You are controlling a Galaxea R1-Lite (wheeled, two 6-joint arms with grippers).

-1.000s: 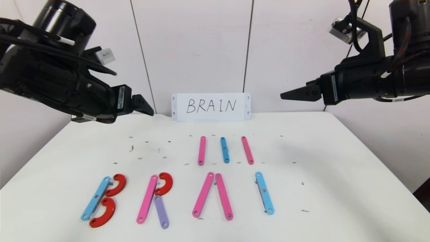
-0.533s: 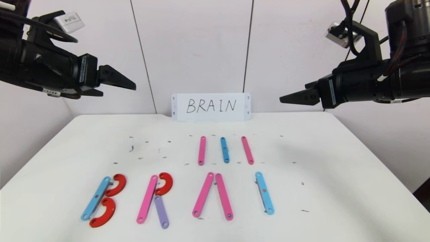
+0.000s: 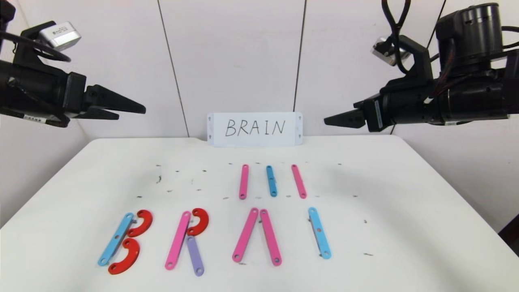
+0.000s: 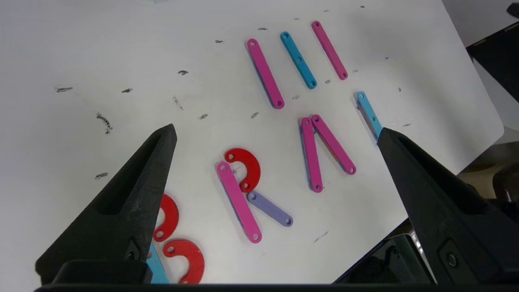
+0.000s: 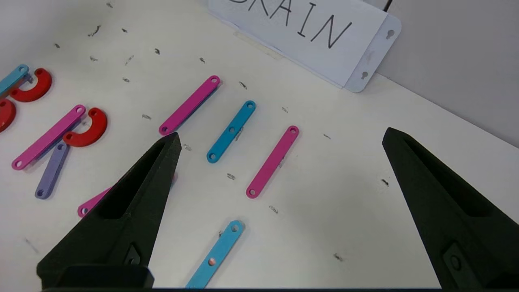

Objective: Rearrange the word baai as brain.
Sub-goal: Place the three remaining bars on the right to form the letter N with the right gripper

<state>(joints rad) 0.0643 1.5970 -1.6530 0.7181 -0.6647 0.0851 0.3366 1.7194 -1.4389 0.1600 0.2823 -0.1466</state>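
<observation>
The letters lie along the table's front. B is a light-blue bar (image 3: 115,239) with two red curves (image 3: 140,223). R is a pink bar (image 3: 177,240), a red curve (image 3: 198,222) and a purple bar (image 3: 194,255). Two pink bars (image 3: 245,235) lean together at the top with no crossbar. A light-blue bar (image 3: 319,233) stands as I. My left gripper (image 3: 131,112) hangs open high above the table's far left; in its wrist view (image 4: 275,136) it is empty. My right gripper (image 3: 336,120) hangs open high at the far right, also empty (image 5: 282,138).
Three loose bars lie in a row behind the letters: pink (image 3: 243,181), blue (image 3: 271,181), pink (image 3: 298,181). A white card with BRAIN handwritten (image 3: 254,129) leans on the back wall. Small dark marks dot the white table (image 3: 385,194).
My left arm has risen and drawn back to the left, away from the table's middle. My right gripper has drifted a little toward the centre. No piece has moved.
</observation>
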